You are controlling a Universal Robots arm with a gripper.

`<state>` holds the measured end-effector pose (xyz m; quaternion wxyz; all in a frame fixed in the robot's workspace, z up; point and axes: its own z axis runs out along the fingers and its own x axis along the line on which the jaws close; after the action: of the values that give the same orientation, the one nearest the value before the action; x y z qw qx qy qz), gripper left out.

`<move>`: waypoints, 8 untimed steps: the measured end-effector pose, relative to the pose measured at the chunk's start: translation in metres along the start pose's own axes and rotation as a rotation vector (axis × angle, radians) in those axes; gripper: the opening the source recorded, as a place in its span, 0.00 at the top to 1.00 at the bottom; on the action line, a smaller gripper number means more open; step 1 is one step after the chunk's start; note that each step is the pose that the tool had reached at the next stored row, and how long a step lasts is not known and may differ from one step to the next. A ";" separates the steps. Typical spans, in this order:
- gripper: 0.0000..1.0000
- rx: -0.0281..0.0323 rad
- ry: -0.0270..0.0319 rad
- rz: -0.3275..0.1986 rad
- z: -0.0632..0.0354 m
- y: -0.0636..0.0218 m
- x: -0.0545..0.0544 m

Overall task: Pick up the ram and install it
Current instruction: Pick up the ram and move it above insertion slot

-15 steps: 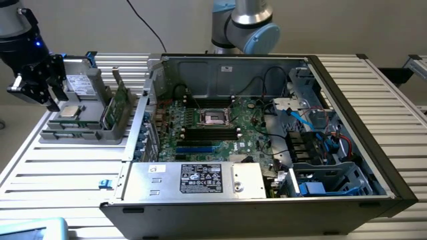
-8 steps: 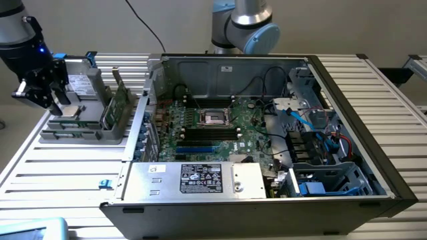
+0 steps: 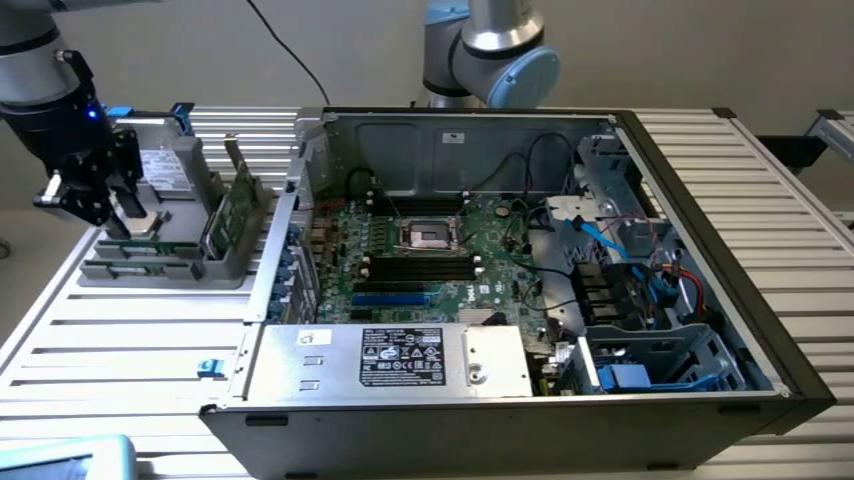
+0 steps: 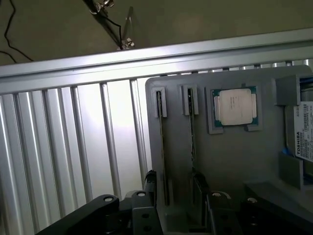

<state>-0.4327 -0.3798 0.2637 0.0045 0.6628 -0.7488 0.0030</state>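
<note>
The gripper [image 4: 175, 183] hovers spread above the tray [image 4: 234, 161], seemingly straddling a ram [image 4: 161, 142].

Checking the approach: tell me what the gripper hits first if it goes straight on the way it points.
Probably the ram stick standing on edge in the gray holder. The gripper points down at it, open fingers either side of that stick; depth is unclear, so the holder could come first.

A second stick [image 4: 191, 142] stands close beside the ram [image 4: 160, 147].
</note>
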 end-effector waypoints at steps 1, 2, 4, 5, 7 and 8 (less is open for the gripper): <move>0.57 -0.0001 0.0001 0.000 0.0018 -0.0002 0.000; 0.57 0.0000 0.0000 0.000 0.0037 -0.0003 0.001; 0.57 -0.0001 0.0000 0.000 0.0073 -0.0005 0.001; 0.57 -0.0001 0.0001 0.000 0.0091 -0.0007 0.001; 0.57 -0.0002 0.0000 0.000 0.0128 -0.0014 0.002; 0.57 -0.0003 0.0001 0.000 0.0147 -0.0018 0.003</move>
<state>-0.4314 -0.3830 0.2490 0.0046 0.6628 -0.7488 0.0029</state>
